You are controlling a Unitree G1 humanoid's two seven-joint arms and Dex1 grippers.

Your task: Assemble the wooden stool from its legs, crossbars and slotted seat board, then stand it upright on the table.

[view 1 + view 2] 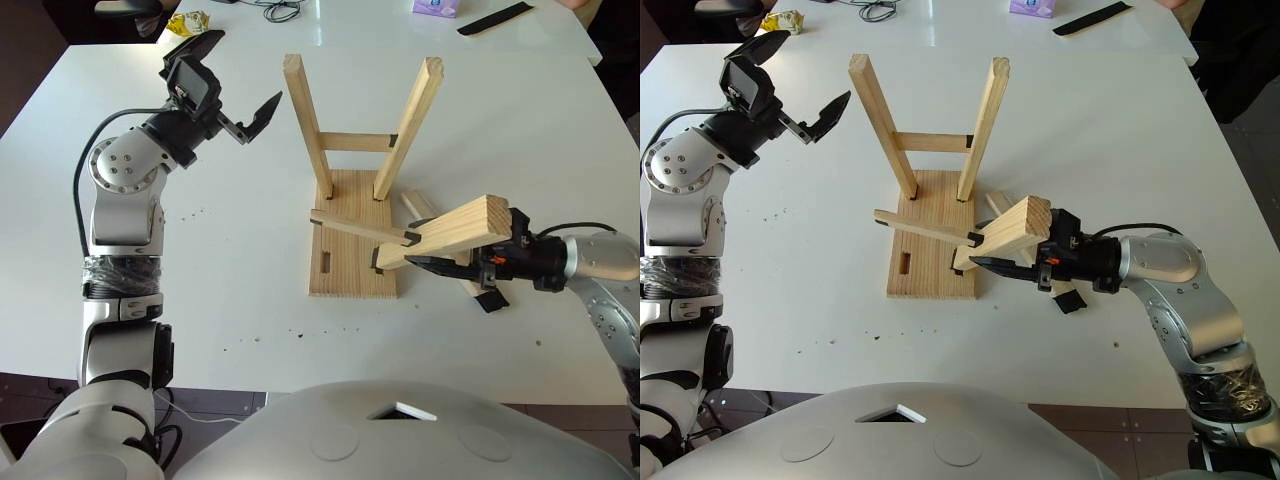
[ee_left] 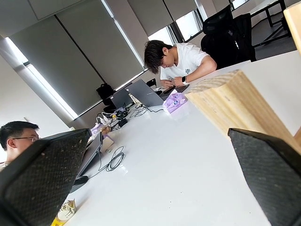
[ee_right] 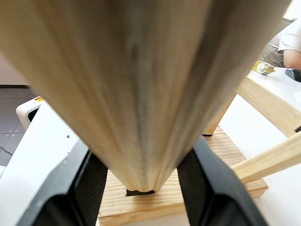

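your right gripper [image 1: 455, 272] is clenched on a stool leg [image 1: 455, 228]; your left gripper [image 1: 245, 72] is spread wide with nothing in it.
nearest you, the slotted seat board [image 1: 345, 270] lies flat on the white table [image 1: 500, 120]. the gripped leg leans low over the board's near right corner, its lower end at the slot there, and a thin crossbar [image 1: 355, 228] sticks out from it across the board. just behind your right gripper a loose leg [image 1: 420, 205] lies on the table. at the board's far end two legs [image 1: 307, 120] stand in their slots, splayed apart and joined by a second crossbar [image 1: 355, 142]. farther left, your left gripper hangs above the table, close beside the stool.
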